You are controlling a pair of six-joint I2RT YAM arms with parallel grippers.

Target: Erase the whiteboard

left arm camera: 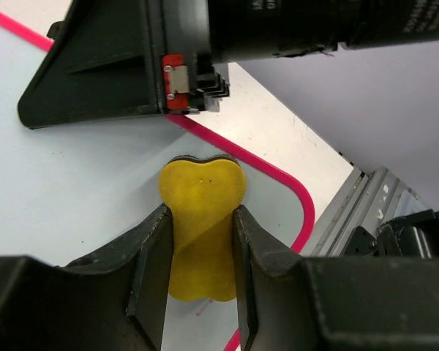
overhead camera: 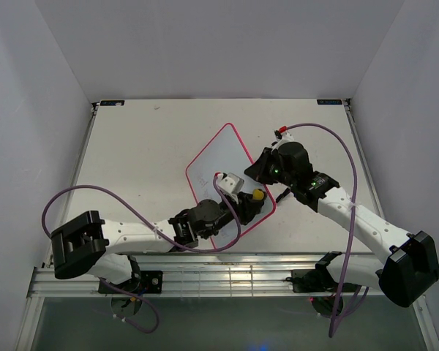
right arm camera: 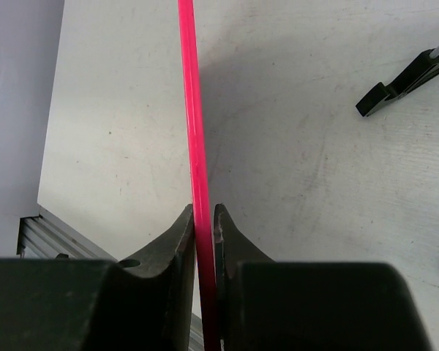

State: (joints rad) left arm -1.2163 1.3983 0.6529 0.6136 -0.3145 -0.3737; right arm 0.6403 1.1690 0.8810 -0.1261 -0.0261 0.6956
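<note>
Whiteboard [overhead camera: 218, 157] rim pinched between right jaws; left jaws clamp eraser [left arm camera: 203, 197].

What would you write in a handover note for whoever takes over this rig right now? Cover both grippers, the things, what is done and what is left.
Left gripper: shut on the yellow eraser, which is down on the whiteboard near its right edge.
Right gripper: shut on the board's pink frame, holding that right edge.
Whiteboard: mid-table, turned diagonally.
Done: eraser gripped, board held.
Left: wipe the surface. Some faint writing marks remain visible in these views.
</note>
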